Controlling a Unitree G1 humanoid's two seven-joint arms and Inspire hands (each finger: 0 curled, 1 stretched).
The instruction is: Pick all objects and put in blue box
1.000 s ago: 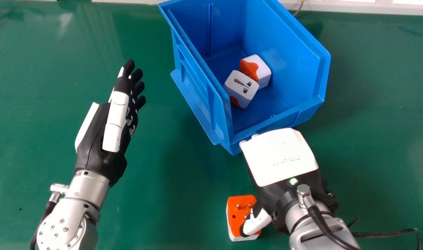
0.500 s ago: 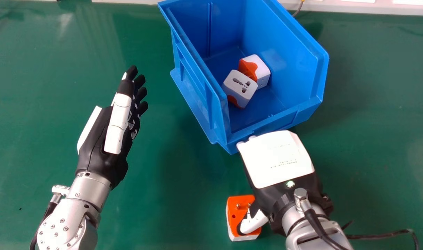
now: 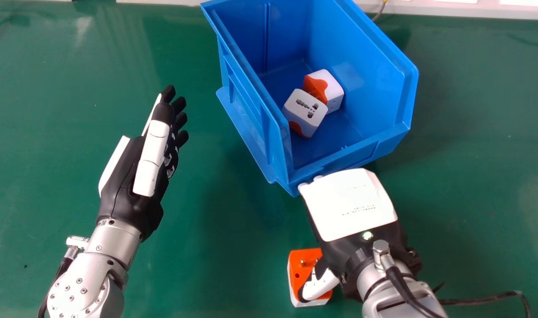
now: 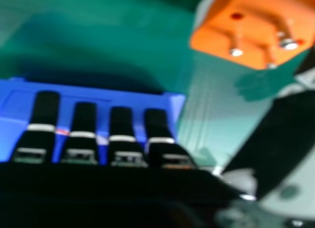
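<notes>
1. The box (image 3: 361, 95) stands on the green table (image 3: 481, 185), its open top showing the inside.
2. Two plugs lie in the box, towards its near end. The near plug (image 3: 305, 115) is tilted, with its slotted white face showing and orange at its lower edge. It partly covers the far plug (image 3: 333, 92), which has an orange patch on its left side; whether they touch is hard to tell.
3. The outer plug (image 3: 297, 265) is outside the box, on the table on the robot's side of it, roughly in line with the box's near left corner. Its orange, pinned face is up, over a white base.
4. The right hand (image 3: 350, 205) is just at the box's near end, back upward. It is wide, with its fingers extended, its thumb well apart from them and nothing held. From above, the thumb overlaps the outer plug; I cannot tell whether it touches.
5. The left hand (image 3: 126, 170) is left of the box, well apart from it, with straight fingers and nothing held.
6. A black cord (image 3: 476, 302) trails on the table, right of the box and nearer the robot.
</notes>
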